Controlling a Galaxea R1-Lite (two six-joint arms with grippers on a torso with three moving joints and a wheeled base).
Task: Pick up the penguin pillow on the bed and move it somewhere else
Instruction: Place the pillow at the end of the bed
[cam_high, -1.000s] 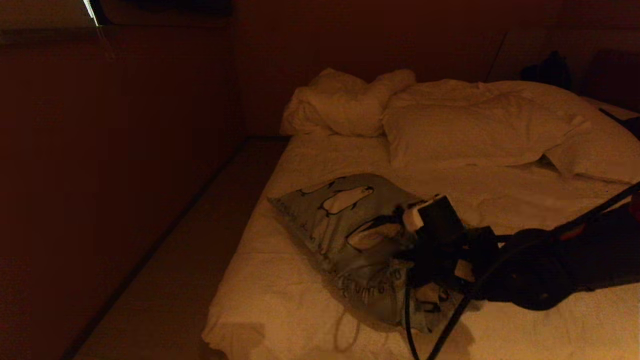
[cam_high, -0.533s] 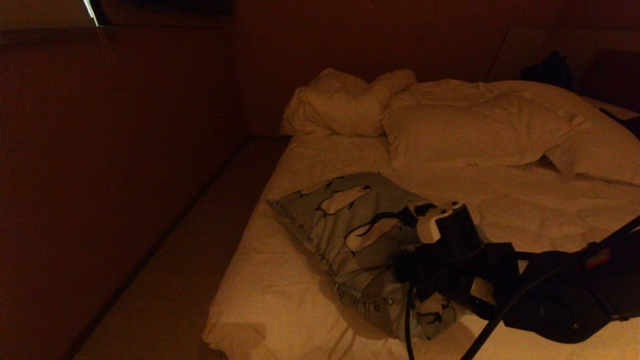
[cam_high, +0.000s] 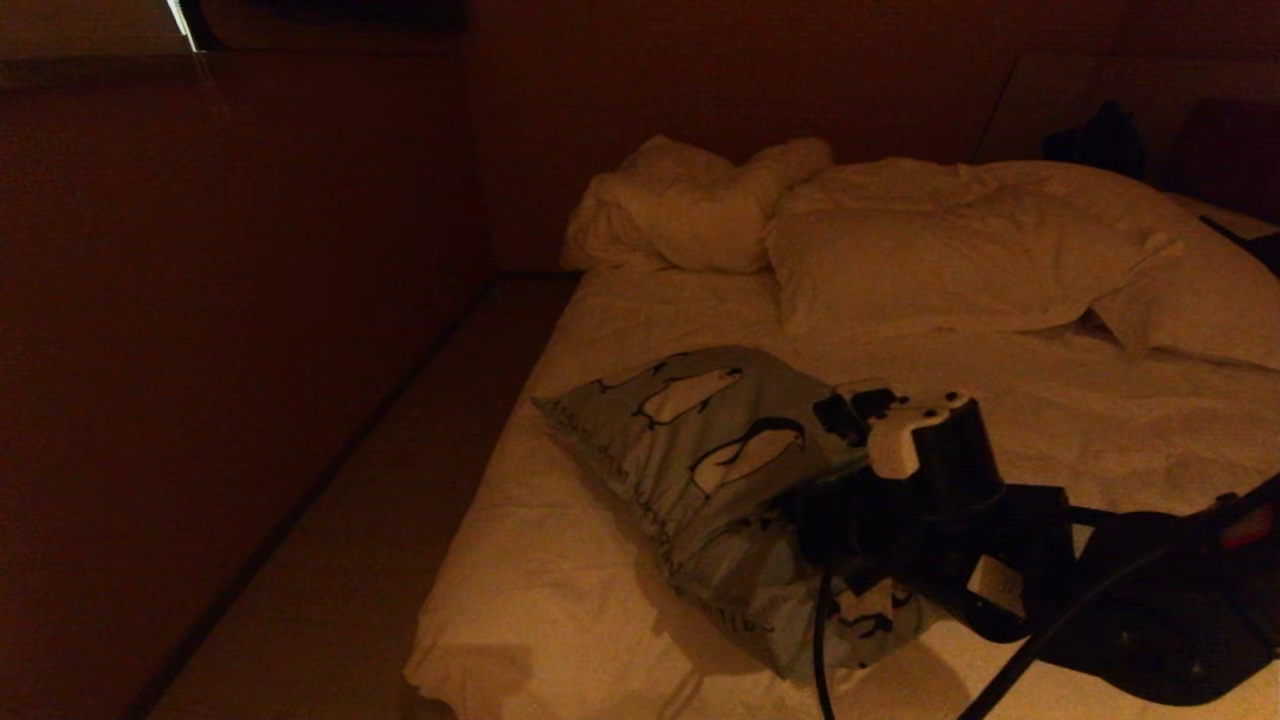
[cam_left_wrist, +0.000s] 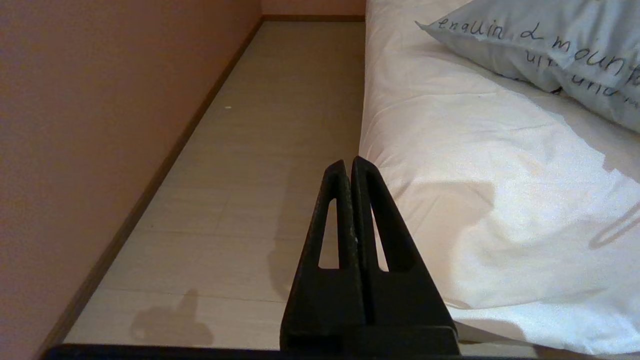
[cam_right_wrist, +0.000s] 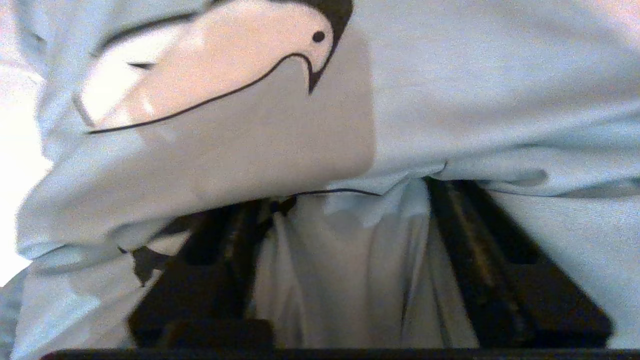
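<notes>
The penguin pillow (cam_high: 700, 440), pale grey-blue with black-and-white penguins, lies on the bed (cam_high: 560, 600) near its front left corner. My right gripper (cam_high: 815, 520) is at the pillow's right end, and the dark arm covers that part. In the right wrist view its jaws stand wide apart, and the right gripper (cam_right_wrist: 350, 195) is open with a loose fold of the penguin pillow (cam_right_wrist: 450, 90) lying between them. The left gripper (cam_left_wrist: 348, 165) hangs shut and empty beside the bed (cam_left_wrist: 475, 175), above the floor. The penguin pillow (cam_left_wrist: 550, 55) shows its line of text there.
Plain white pillows (cam_high: 950, 260) and a crumpled one (cam_high: 690, 205) lie at the head of the bed. A narrow strip of floor (cam_high: 400, 500) runs between the bed and a wall (cam_high: 200, 350) on the left. A black cable (cam_high: 818, 640) hangs from my right arm.
My right gripper has opened from shut and the arm has drawn back to the right. The pillow's right end is still bunched up under the gripper.
</notes>
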